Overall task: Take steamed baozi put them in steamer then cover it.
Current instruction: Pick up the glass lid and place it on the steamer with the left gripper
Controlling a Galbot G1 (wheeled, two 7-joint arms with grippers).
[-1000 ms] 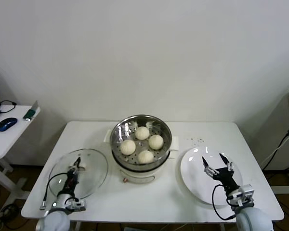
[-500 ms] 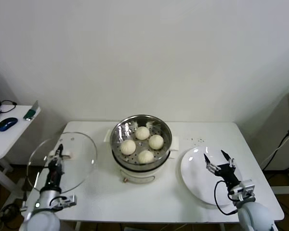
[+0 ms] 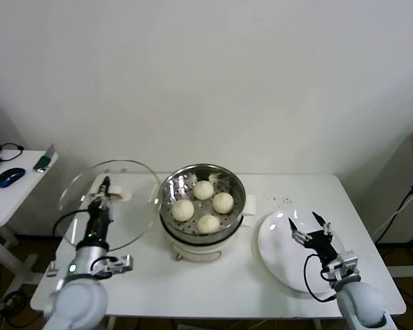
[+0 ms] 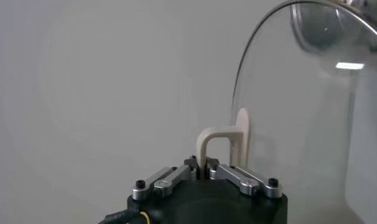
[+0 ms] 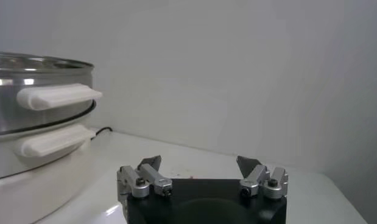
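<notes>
Glass lid (image 3: 110, 204) lifted off bench (image 3: 296, 189) since 1 s ago, now raised beside steamer (image 3: 202, 206). Left gripper (image 3: 103, 187) jaws pinching lid handle (image 4: 225, 145). 4 baozi (image 3: 203, 206) already in steamer. Right gripper (image 3: 308, 230) jaws spread, idle over plate (image 3: 275, 251). Covering step next.

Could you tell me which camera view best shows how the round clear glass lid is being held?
The left wrist view: the left gripper is shut on the round clear glass lid's cream handle. The head view shows the whole lid raised beside the steamer. The right wrist view shows none of it.
</notes>
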